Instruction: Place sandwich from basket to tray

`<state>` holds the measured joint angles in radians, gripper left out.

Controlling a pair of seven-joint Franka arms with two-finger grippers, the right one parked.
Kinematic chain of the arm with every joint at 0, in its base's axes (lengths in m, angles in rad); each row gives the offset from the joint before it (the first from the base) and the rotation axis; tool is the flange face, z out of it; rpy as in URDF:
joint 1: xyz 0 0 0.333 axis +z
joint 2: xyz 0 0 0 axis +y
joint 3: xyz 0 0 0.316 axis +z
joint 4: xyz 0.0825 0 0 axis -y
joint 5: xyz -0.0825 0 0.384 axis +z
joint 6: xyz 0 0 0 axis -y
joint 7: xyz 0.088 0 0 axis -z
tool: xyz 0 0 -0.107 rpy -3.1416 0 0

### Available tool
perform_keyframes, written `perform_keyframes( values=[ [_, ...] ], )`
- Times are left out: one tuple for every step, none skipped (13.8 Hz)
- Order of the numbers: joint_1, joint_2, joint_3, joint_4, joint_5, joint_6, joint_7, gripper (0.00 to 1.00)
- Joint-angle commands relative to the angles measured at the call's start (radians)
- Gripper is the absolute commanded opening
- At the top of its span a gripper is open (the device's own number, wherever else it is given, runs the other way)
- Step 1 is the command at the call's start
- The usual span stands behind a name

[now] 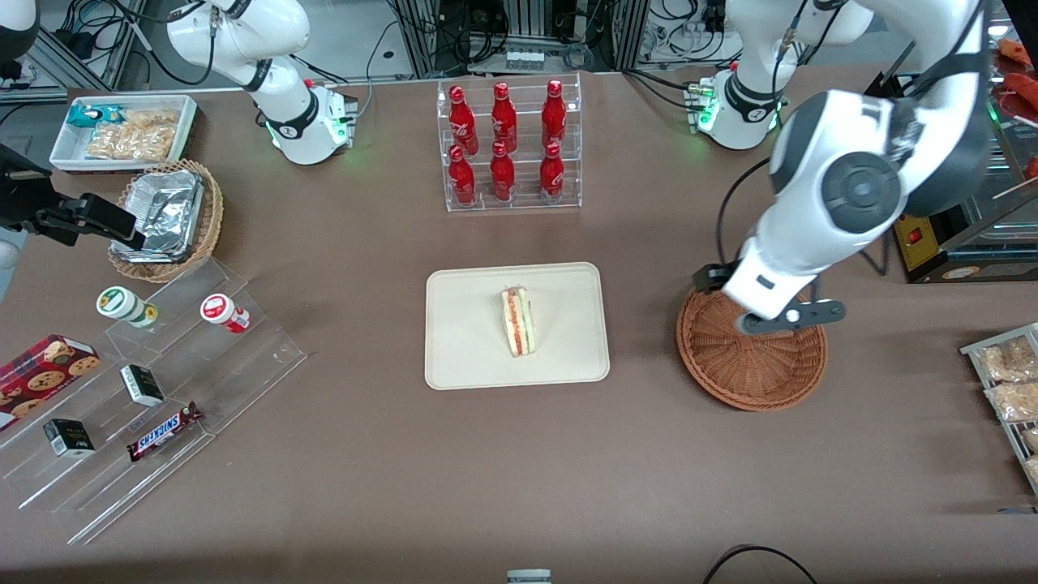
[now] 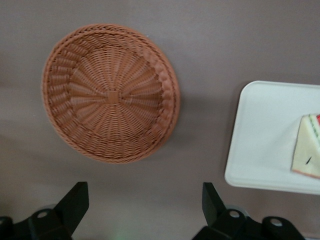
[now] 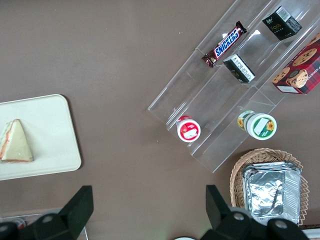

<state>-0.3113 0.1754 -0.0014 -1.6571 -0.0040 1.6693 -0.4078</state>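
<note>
You have the sandwich (image 1: 519, 322) lying on the tray (image 1: 462, 357), a little toward the working arm's side of the tray's middle and clear of every rim, with its red and green filling edge showing. The tray sits on the brown table (image 1: 365, 470) about midway along its length, nearer the front camera than the clear rack of red bottles (image 1: 508, 146). Your basket (image 1: 754, 373) holds nothing; it sits on the table beside the tray, toward the working arm's end, with a strip of bare table between the two. Your gripper (image 2: 145, 205) hangs above the basket, over the rim farther from the front camera, and touches nothing. Its fingers (image 2: 75, 200) are spread wide apart with nothing between them. Toward the parked arm's end of the table you can see a lighter wicker basket with a foil tray (image 1: 166, 219) and a stepped clear stand with a Snickers bar (image 1: 165, 431).
</note>
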Motion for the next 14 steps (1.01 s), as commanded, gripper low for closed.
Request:
perform_keyframes(
  values=[
    [0.07,-0.134,-0.018,-0.113,-0.007,-0.045,0.146,1.0],
    [0.093,-0.163,-0.023,-0.125,-0.004,-0.075,0.206,1.0],
    [0.144,-0.184,-0.05,-0.122,-0.004,-0.109,0.266,1.0],
    [0.206,-0.203,-0.086,-0.112,-0.005,-0.14,0.314,1.0],
    [0.242,-0.221,-0.101,-0.101,-0.005,-0.173,0.349,1.0],
    [0.271,-0.235,-0.103,-0.093,-0.005,-0.192,0.381,1.0],
    [0.296,-0.243,-0.106,-0.087,-0.005,-0.197,0.414,1.0],
    [0.325,-0.255,-0.12,-0.086,-0.004,-0.198,0.443,1.0],
    [0.346,-0.264,-0.123,-0.084,-0.004,-0.197,0.454,1.0],
    [0.357,-0.275,-0.123,-0.075,-0.002,-0.198,0.458,1.0],
    [0.374,-0.275,-0.126,-0.063,-0.001,-0.198,0.458,1.0],
    [0.386,-0.275,-0.129,-0.044,-0.001,-0.198,0.457,1.0],
    [0.393,-0.275,-0.134,-0.027,-0.001,-0.198,0.457,1.0],
    [0.405,-0.277,-0.141,-0.024,-0.001,-0.197,0.455,1.0]
  ],
)
